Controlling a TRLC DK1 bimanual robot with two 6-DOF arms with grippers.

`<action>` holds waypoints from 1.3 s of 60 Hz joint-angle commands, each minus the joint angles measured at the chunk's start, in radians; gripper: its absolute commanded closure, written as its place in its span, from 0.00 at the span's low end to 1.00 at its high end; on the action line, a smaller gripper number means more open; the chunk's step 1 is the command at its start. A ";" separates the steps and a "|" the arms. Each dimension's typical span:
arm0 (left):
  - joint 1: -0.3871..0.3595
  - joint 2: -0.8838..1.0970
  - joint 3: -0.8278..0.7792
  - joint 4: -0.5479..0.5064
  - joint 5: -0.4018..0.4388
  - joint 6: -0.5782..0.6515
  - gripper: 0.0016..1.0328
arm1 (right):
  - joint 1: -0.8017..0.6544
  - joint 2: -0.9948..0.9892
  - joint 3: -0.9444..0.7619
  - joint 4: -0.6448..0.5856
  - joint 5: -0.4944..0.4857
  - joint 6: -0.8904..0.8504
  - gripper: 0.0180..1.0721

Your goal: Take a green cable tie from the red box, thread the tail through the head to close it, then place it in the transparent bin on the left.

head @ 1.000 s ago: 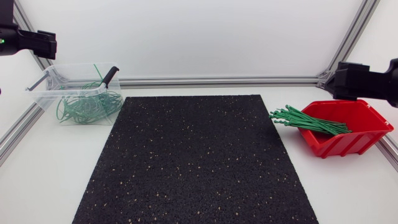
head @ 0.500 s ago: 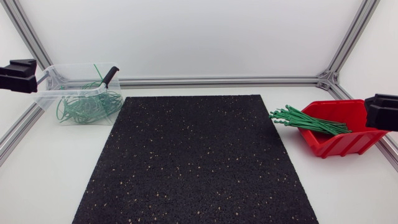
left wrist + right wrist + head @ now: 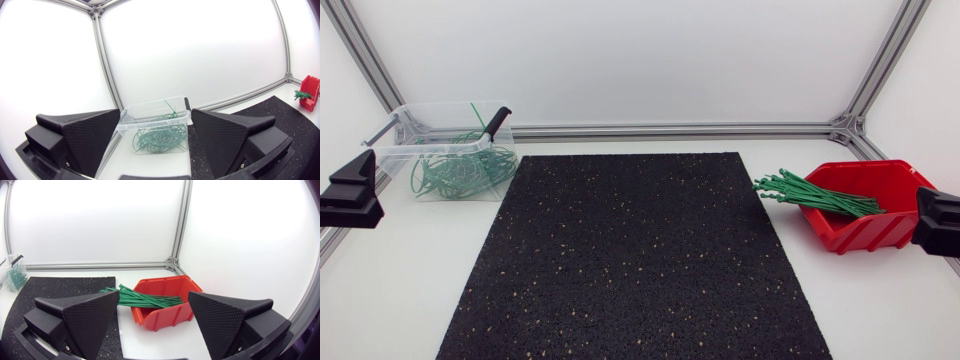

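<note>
Left claw (image 3: 156, 131) and right claw (image 3: 153, 307): matte black, fine woven texture on my fingers. Ahead of right claw: red box (image 3: 162, 316), green cable ties (image 3: 145, 300). Ahead of left claw: clear bin (image 3: 150, 106), green looped ties (image 3: 160, 139). Mat (image 3: 630, 260) black, tan-flecked. Bench (image 3: 400, 300) white.

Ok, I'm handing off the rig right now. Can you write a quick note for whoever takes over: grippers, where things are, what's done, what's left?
Left gripper: open, empty, at the table's left edge near the transparent bin.
Right gripper: open, empty, beside the red box.
Green cable ties: a straight bundle in the red box, ends sticking out over its rim toward the black mat.
Looped ties already lie in the bin.
Nothing picked for this cycle yet. Left to do: take one tie, thread tail through head, put it in the bin.
</note>
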 commanded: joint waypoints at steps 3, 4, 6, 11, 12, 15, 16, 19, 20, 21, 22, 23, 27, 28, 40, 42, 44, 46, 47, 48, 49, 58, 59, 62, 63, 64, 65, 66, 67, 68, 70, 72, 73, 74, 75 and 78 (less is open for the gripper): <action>-0.017 -0.049 -0.075 0.018 0.009 -0.047 0.04 | -0.011 -0.081 -0.066 0.040 0.006 -0.041 0.05; -0.019 -0.058 -0.086 0.020 0.012 -0.053 0.04 | -0.011 -0.095 -0.080 0.049 0.006 -0.045 0.05; -0.022 -0.071 -0.104 0.021 0.015 -0.062 0.04 | -0.011 -0.119 -0.101 0.063 0.004 -0.047 0.05; -0.028 -0.104 -0.147 0.026 0.024 -0.083 0.04 | -0.009 -0.168 -0.144 0.080 -0.003 -0.047 0.05; -0.030 -0.112 -0.158 0.027 0.026 -0.088 0.04 | -0.008 -0.185 -0.155 0.084 -0.006 -0.047 0.05; -0.034 -0.132 -0.184 0.030 0.031 -0.101 0.04 | -0.003 -0.210 -0.182 0.099 -0.012 -0.050 0.05; -0.036 -0.139 -0.193 0.031 0.033 -0.106 0.04 | -0.004 -0.211 -0.190 0.107 -0.018 -0.049 0.05; -0.040 -0.159 -0.220 0.034 0.038 -0.119 0.04 | -0.008 -0.214 -0.212 0.134 -0.037 -0.045 0.05; -0.041 -0.167 -0.229 0.035 0.040 -0.124 0.04 | -0.009 -0.215 -0.220 0.144 -0.044 -0.044 0.05; -0.043 -0.173 -0.237 0.036 0.042 -0.127 0.04 | -0.010 -0.215 -0.227 0.151 -0.050 -0.043 0.05; -0.044 -0.179 -0.245 0.037 0.044 -0.132 0.04 | -0.011 -0.216 -0.234 0.160 -0.056 -0.042 0.05; -0.045 -0.186 -0.254 0.038 0.045 -0.136 0.04 | -0.012 -0.217 -0.241 0.169 -0.062 -0.041 0.05; -0.051 -0.213 -0.290 0.041 0.052 -0.154 0.04 | -0.016 -0.221 -0.272 0.204 -0.088 -0.037 0.05; -0.052 -0.219 -0.298 0.042 0.054 -0.158 0.04 | -0.017 -0.221 -0.278 0.212 -0.094 -0.036 0.05; -0.070 -0.306 -0.411 0.055 0.077 -0.214 0.05 | -0.031 -0.232 -0.374 0.326 -0.176 -0.022 0.05; -0.072 -0.317 -0.426 0.056 0.080 -0.221 0.05 | -0.033 -0.234 -0.386 0.340 -0.186 -0.021 0.05; -0.075 -0.329 -0.442 0.058 0.083 -0.229 0.05 | -0.035 -0.235 -0.400 0.357 -0.198 -0.019 0.05; -0.077 -0.342 -0.459 0.060 0.086 -0.237 0.05 | -0.037 -0.237 -0.414 0.373 -0.210 -0.017 0.05; -0.079 -0.351 -0.470 0.061 0.088 -0.243 0.05 | -0.039 -0.238 -0.424 0.385 -0.219 -0.015 0.05; -0.080 -0.356 -0.477 0.062 0.090 -0.246 0.05 | -0.040 -0.239 -0.431 0.394 -0.225 -0.014 0.05; -0.080 -0.356 -0.477 0.062 0.090 -0.246 0.05 | -0.041 -0.240 -0.440 0.405 -0.233 -0.013 0.05; -0.080 -0.356 -0.477 0.062 0.090 -0.246 0.05 | -0.051 -0.248 -0.506 0.483 -0.290 -0.004 0.05; -0.080 -0.356 -0.477 0.062 0.090 -0.246 0.05 | -0.052 -0.249 -0.514 0.492 -0.296 -0.002 0.05; -0.080 -0.356 -0.477 0.062 0.090 -0.246 0.05 | -0.055 -0.252 -0.538 0.520 -0.317 0.001 0.05; -0.080 -0.356 -0.477 0.062 0.090 -0.246 0.05 | -0.056 -0.253 -0.547 0.530 -0.324 0.002 0.05; -0.080 -0.356 -0.477 0.062 0.090 -0.246 0.05 | -0.058 -0.253 -0.553 0.539 -0.330 0.003 0.05; -0.080 -0.356 -0.477 0.062 0.090 -0.246 0.05 | -0.059 -0.254 -0.563 0.550 -0.338 0.004 0.05; -0.080 -0.356 -0.477 0.062 0.090 -0.246 0.05 | -0.060 -0.255 -0.569 0.558 -0.344 0.005 0.05; -0.080 -0.356 -0.477 0.062 0.090 -0.246 0.05 | -0.061 -0.256 -0.577 0.567 -0.350 0.007 0.05; -0.080 -0.356 -0.477 0.062 0.090 -0.246 0.05 | -0.062 -0.257 -0.583 0.574 -0.356 0.007 0.05; -0.080 -0.356 -0.477 0.062 0.090 -0.246 0.05 | -0.064 -0.259 -0.597 0.591 -0.368 0.009 0.05; -0.080 -0.356 -0.477 0.062 0.090 -0.246 0.05 | -0.064 -0.259 -0.600 0.594 -0.370 0.010 0.05; -0.080 -0.356 -0.477 0.062 0.090 -0.246 0.05 | -0.064 -0.259 -0.600 0.594 -0.370 0.010 0.05; -0.080 -0.356 -0.477 0.062 0.090 -0.246 0.05 | -0.064 -0.259 -0.600 0.594 -0.370 0.010 0.05; -0.080 -0.356 -0.477 0.062 0.090 -0.246 0.05 | -0.064 -0.259 -0.600 0.594 -0.370 0.010 0.05; -0.080 -0.356 -0.477 0.062 0.090 -0.246 0.05 | -0.064 -0.259 -0.600 0.594 -0.370 0.010 0.05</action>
